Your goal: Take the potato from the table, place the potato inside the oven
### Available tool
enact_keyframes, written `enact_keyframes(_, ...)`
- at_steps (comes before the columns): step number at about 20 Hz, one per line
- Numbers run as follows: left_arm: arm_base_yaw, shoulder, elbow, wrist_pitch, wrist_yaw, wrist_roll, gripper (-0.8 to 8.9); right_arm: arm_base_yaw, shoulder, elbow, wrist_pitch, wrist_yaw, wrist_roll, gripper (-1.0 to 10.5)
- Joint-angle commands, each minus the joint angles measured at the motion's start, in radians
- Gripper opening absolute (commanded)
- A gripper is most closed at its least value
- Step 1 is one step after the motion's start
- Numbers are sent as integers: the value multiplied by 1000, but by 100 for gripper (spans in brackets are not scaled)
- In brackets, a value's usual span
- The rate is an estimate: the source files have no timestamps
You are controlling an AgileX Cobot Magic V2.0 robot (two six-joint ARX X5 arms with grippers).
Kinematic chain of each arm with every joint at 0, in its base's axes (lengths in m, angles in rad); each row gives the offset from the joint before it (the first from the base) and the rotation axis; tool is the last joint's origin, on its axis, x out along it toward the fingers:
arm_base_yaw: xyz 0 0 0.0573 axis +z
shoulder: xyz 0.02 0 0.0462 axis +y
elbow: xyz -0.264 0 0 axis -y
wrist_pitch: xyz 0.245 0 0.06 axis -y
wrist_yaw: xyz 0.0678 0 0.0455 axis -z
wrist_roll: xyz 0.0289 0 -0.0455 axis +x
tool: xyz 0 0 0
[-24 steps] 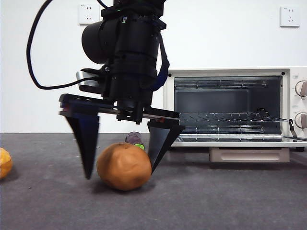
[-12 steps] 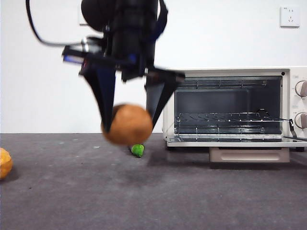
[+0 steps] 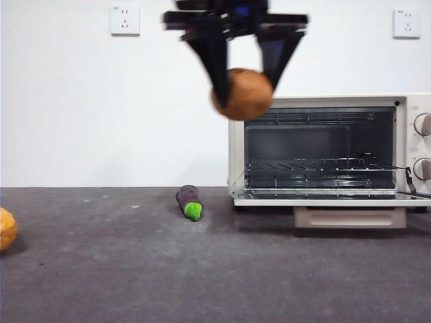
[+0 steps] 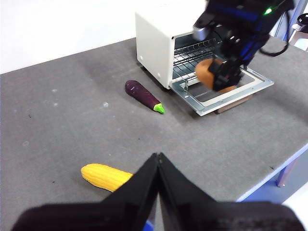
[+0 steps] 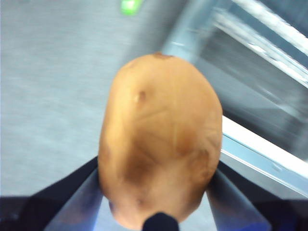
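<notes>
Lifted clear of the table [image 3: 135, 269] since a second ago, the potato [image 3: 244, 94] now hangs high in the air, level with the top edge of the oven [image 3: 323, 151] and just in front of its open mouth — it was resting on the surface then, with the jaws straddling it.

Nearest in the front view, a bumpy yellow-orange corn cob sits at the table's left edge. Further back lies the small purple eggplant [image 3: 189, 201], green tip forward, no longer hidden behind the potato. Beyond it stands the oven with its door folded down and the wire rack [image 3: 316, 165] exposed.

The right gripper [image 3: 246, 57] is clamped on the potato, one dark jaw on each flank. In the right wrist view the potato [image 5: 161, 154] is a matte orange-brown oval with shallow dimples and darker smudges. It looks firm and fairly heavy for its size — probably dry-skinned enough not to slip, and unlikely to bruise under a modest squeeze. Holding it across the narrower middle, as now, seems the sound grip.

The left gripper [image 4: 158, 166] waits well away over the table with its jaws pressed together, near the yellow corn cob [image 4: 103, 175].
</notes>
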Motion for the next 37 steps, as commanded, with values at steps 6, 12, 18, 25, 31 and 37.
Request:
enact_keyframes(6, -1, 0, -6, 5, -132, 11, -6, -180, -289, -443, 160, 98, 8, 95)
enact_keyframes(12, -6, 3, -6, 5, -161, 10, -6, -325, -365, -661, 636, -48, 41, 95)
enact_keyframes(18, -6, 21, -6, 6, -180, 6, -6, -344, -328, -688, 897, -59, 30, 94)
enact_keyframes(25, -6, 70, -6, 5, -191, 6, -6, -371, -240, -687, 1011, -53, 45, 94)
enact_keyframes(31, -6, 88, -6, 6, -191, 6, -6, -429, -184, -687, 1088, -37, 98, 93)
enact_keyframes(37, -6, 88, -6, 6, -191, -12, -6, -455, -162, -687, 1155, -36, 132, 174)
